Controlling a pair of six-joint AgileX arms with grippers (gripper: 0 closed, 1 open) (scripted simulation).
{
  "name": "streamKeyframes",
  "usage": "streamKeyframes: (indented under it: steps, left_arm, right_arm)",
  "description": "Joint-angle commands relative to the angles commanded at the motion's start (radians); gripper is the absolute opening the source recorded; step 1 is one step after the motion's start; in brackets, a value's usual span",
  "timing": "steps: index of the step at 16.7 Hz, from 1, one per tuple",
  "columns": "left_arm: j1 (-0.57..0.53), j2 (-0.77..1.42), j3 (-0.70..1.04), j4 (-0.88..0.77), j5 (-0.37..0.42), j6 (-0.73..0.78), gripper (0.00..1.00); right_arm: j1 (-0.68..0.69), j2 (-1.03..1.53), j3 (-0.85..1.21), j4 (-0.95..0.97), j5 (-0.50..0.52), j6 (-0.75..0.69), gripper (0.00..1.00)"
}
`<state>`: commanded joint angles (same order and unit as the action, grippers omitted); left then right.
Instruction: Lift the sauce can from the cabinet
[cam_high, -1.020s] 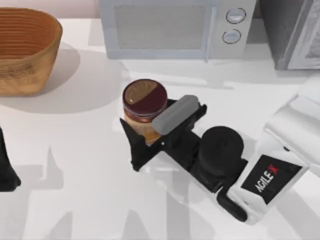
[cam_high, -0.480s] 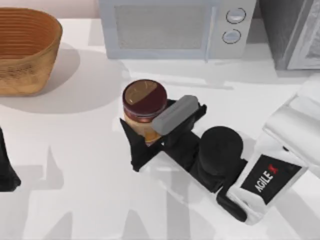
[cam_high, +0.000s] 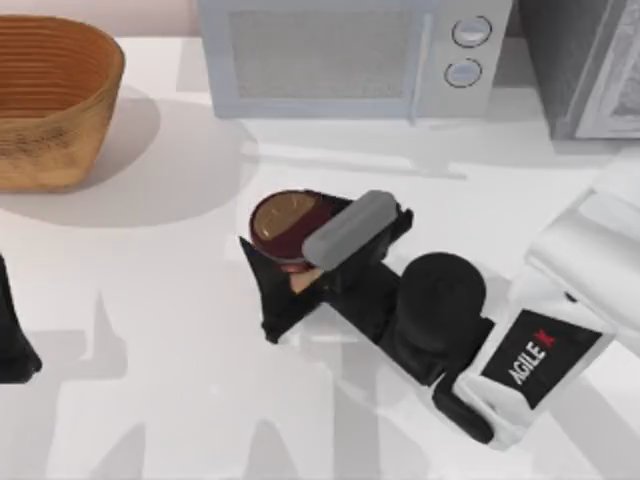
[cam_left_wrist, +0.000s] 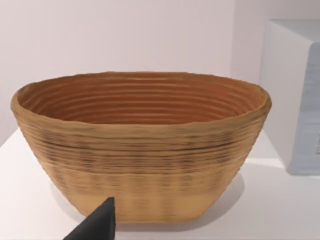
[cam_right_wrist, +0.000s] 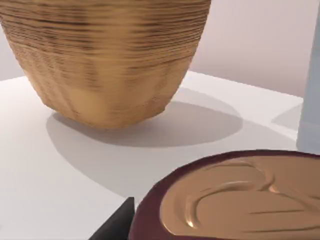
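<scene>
The sauce can, with a maroon top and a sliver of tan body, is upright over the middle of the table, far from the dark grey cabinet at the back right corner. My right gripper reaches in from the right and is shut on the can, one black finger on its near side and the other on its far side. The right wrist view has the can's embossed top close up beside a dark fingertip. My left gripper is parked at the left edge.
A woven brown basket stands at the back left, and it is large in the left wrist view and in the right wrist view. A pale microwave with two knobs lines the back edge.
The can's top now looks smaller and sits closer in between the right fingers, with much less of its tan body showing. The right arm has hardly moved; the left arm is still.
</scene>
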<state>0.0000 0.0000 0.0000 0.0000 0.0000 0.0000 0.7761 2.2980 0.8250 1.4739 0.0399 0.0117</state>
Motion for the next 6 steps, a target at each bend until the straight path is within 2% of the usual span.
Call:
streamKeyframes:
  steps: [6]
  left_arm:
    - [0.000,0.000,0.000,0.000,0.000,0.000,1.00]
  right_arm:
    - [0.000,0.000,0.000,0.000,0.000,0.000,1.00]
